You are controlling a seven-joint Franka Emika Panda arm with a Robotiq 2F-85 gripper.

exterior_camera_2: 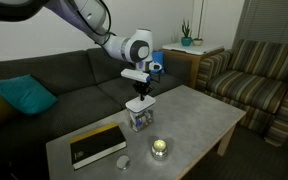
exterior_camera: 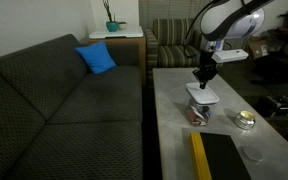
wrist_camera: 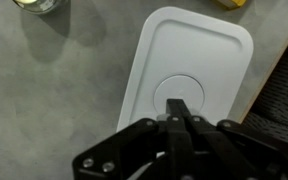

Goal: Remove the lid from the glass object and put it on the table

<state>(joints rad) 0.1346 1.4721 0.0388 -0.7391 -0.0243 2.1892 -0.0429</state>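
Note:
The flat white lid [wrist_camera: 189,60] sits on the clear glass object [exterior_camera: 198,113], which stands mid-table and has dark and reddish bits at its base. Both show in both exterior views, the lid [exterior_camera: 202,96] [exterior_camera_2: 139,104] on top of the glass object [exterior_camera_2: 139,121]. My gripper [wrist_camera: 177,105] hangs straight down over the lid's round centre mark. Its fingers are pressed together, with the tips at or just above the lid. It also shows in both exterior views [exterior_camera: 203,80] [exterior_camera_2: 138,93]. The light-grey table [exterior_camera: 174,110] [exterior_camera_2: 199,115] lies beneath.
A black and yellow book [exterior_camera: 219,158] [exterior_camera_2: 96,145] lies on the table near the glass object. A small round yellowish-topped item [exterior_camera: 245,120] [exterior_camera_2: 160,148] and a flat grey disc are nearby. A dark sofa [exterior_camera: 74,100] runs along one table edge.

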